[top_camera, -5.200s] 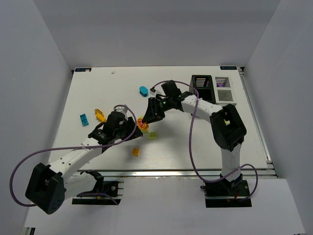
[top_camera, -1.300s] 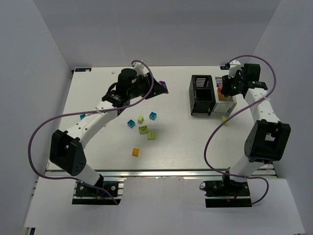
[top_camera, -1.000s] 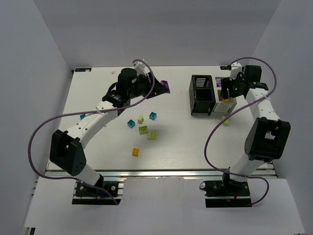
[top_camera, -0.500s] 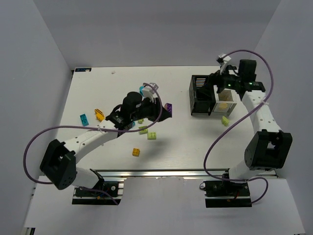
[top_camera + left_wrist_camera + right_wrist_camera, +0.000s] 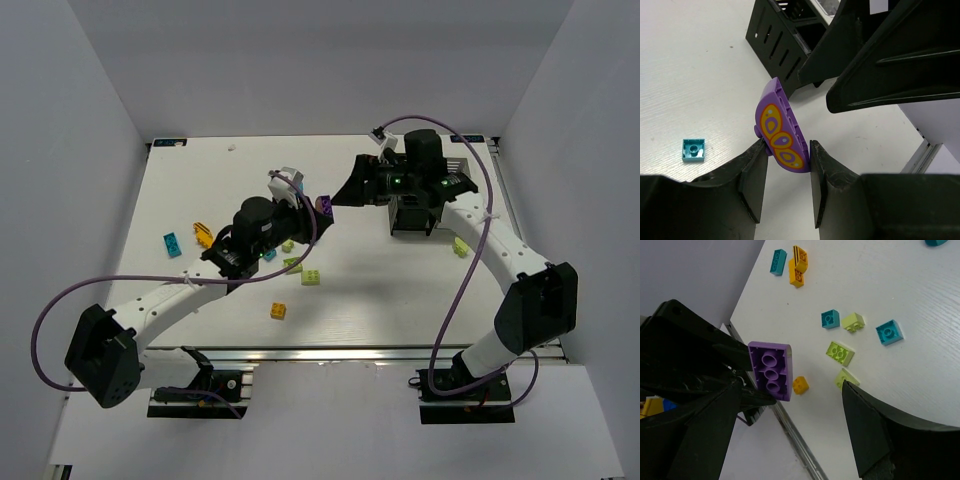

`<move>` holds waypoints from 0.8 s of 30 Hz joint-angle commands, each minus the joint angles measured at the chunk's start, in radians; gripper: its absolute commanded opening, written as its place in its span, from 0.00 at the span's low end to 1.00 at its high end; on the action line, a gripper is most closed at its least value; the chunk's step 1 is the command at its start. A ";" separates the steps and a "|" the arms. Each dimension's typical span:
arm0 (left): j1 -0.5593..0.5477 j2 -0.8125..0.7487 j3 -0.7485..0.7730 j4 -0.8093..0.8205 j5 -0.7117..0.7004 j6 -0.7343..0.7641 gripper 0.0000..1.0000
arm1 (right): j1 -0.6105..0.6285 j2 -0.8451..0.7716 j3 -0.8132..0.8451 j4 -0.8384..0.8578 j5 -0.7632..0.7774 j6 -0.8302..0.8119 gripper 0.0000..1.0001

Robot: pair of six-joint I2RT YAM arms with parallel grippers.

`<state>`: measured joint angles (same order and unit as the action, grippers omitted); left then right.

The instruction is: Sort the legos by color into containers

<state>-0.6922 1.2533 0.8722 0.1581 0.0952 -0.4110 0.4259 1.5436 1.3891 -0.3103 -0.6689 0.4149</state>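
**A:** One brick [image 5: 781, 132], purple with a yellow pattern, is up off the desk [image 5: 400, 290], clamped in the left gripper [image 5: 318, 210]. What's the step?

**B:** A hand-over, I'd judge. The right gripper [image 5: 342, 194] faces it from the right, fingers spread wide and holding nothing. In its wrist view the brick sits in the gap, nearer one finger than the other. I see no contact.

**A:** How to do it well?

**B:** Left should hold steady. Right should ease in and centre the brick between its fingers. It should take the end that stands clear of the left fingers, closing on flat faces rather than the curved edge. Left should let go only once right has closed.

**A:** The risk?

**B:** An early release would probably drop it mid-desk, near the loose legos [image 5: 311, 277].

**A:** And where does it go?

**B:** Into the bin [image 5: 772, 42], I'd guess. It stands near the desk's far right corner, just behind the right gripper.
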 commanded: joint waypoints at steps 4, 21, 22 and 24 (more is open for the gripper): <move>-0.007 -0.037 -0.021 0.017 -0.038 0.014 0.08 | 0.050 0.019 0.036 0.047 0.051 0.071 0.85; -0.007 -0.043 -0.036 0.027 -0.028 -0.012 0.08 | 0.111 0.111 0.108 0.066 0.081 0.050 0.73; -0.007 -0.043 -0.036 0.027 -0.028 -0.012 0.08 | 0.114 0.115 0.111 0.066 0.081 0.050 0.72; -0.006 -0.045 -0.036 0.024 -0.031 -0.017 0.08 | 0.117 0.121 0.110 0.076 0.078 0.048 0.67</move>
<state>-0.6960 1.2491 0.8440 0.1616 0.0669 -0.4194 0.5331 1.6531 1.4536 -0.2771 -0.5934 0.4648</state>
